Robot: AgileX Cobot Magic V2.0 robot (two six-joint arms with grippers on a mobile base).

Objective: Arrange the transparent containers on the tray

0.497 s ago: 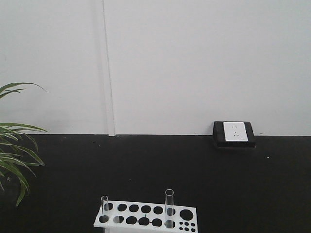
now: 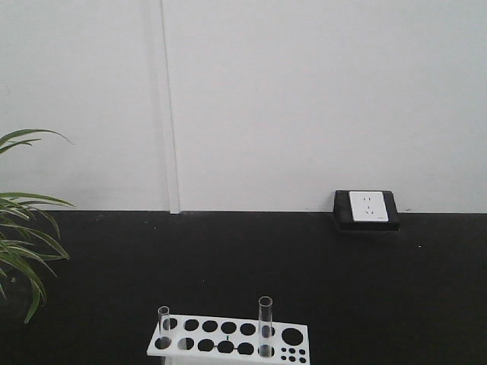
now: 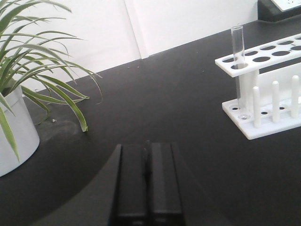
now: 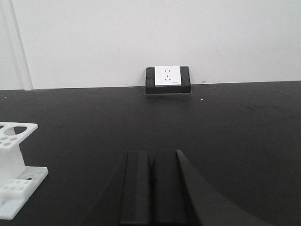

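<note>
Clearly, the task has not begun: neither tube has been lifted. The end tube [image 2: 163, 325] and the second tube [image 2: 265, 325] both stand upright in holes of a white rack [image 2: 228, 339] at the near edge of the front view, apart from each other along the rack. The tray shows in no view, so where the tubes must go cannot be told from here.

The left gripper [image 3: 147, 147] is clenched on nothing, its fingers pressed together, and it points across the table [image 3: 155, 103] with the end tube [image 3: 237, 61] off to its right. The right gripper [image 4: 151, 154] is likewise closed and empty, with only a corner of the rack [image 4: 13, 160] at the left edge of its view.

The next move probably calls for one gripper to open, line up with a tube above the rack's top plate, close on the glass and draw it straight up so it does not bind in its hole.

The table is matt black and bare around the rack. Behind it rises a plain white wall [image 2: 304, 99], with a socket [image 2: 367, 207] at its foot. A plant [image 3: 33, 56] in a white pot [image 3: 14, 132] stands on the left.
</note>
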